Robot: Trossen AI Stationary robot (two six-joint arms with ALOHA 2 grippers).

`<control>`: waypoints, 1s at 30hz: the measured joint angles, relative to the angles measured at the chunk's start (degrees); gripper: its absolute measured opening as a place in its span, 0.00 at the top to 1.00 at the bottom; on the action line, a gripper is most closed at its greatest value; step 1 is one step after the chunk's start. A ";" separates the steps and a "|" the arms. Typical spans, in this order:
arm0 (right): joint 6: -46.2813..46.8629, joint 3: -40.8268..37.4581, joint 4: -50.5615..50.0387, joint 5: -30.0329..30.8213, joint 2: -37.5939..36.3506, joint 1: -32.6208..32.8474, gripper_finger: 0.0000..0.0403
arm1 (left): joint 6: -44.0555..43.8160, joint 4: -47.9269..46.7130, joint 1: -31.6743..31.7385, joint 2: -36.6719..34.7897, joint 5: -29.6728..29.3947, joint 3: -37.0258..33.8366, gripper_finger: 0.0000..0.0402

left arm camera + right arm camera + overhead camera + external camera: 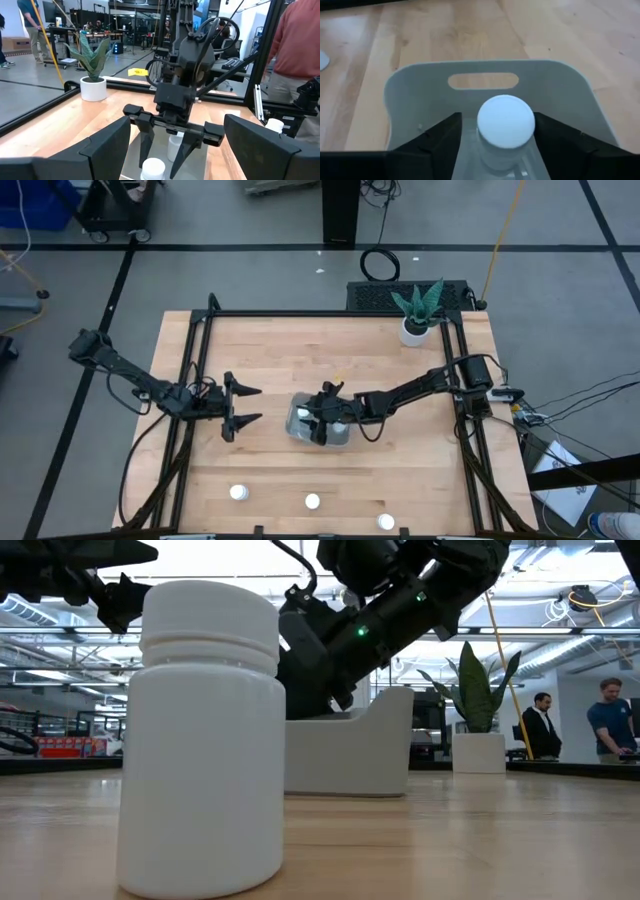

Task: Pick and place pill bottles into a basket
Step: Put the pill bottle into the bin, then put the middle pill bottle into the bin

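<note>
The basket [300,423] sits at the table's middle. My right gripper [322,420] hangs over it, pointing down, open, with its fingers on either side of a white pill bottle [506,125] that stands in the basket. The left wrist view shows a second bottle [153,169] in the basket beside it. Three more bottles stand near the table's near edge [238,492], [312,501], [386,521]; one of them fills the low view's foreground [205,740]. My left gripper [252,406] is open and empty, left of the basket, pointing at it. My right gripper has a clear gap between one finger [440,142] and the bottle's cap [506,120]. The other finger [560,142] has its edge right beside the cap. I cannot tell whether it touches.
A white pot with a green plant [418,320] stands at the table's far right corner. A black frame [300,313] runs along the table's edges. People stand in the room beyond the table [610,720], one close by in a red sleeve [300,45].
</note>
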 joint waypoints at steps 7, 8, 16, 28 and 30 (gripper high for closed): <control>-1.19 0.00 1.00 0.03 -0.20 0.03 0.38 | -0.04 -0.20 0.00 0.00 0.02 0.00 0.19; -1.32 0.00 1.30 0.04 -0.27 0.04 0.38 | -0.05 -0.33 0.00 0.00 0.02 0.00 0.19; -4.92 0.00 1.54 0.11 -3.46 1.39 0.38 | -0.14 -0.50 0.00 0.00 0.04 0.00 0.19; -10.78 0.00 0.46 0.32 -12.65 9.08 0.39 | -6.14 -0.81 -0.19 0.04 7.78 0.00 0.19; -10.85 0.00 0.47 0.43 -13.53 10.23 0.40 | -7.80 -0.72 -1.25 0.39 8.44 0.00 0.19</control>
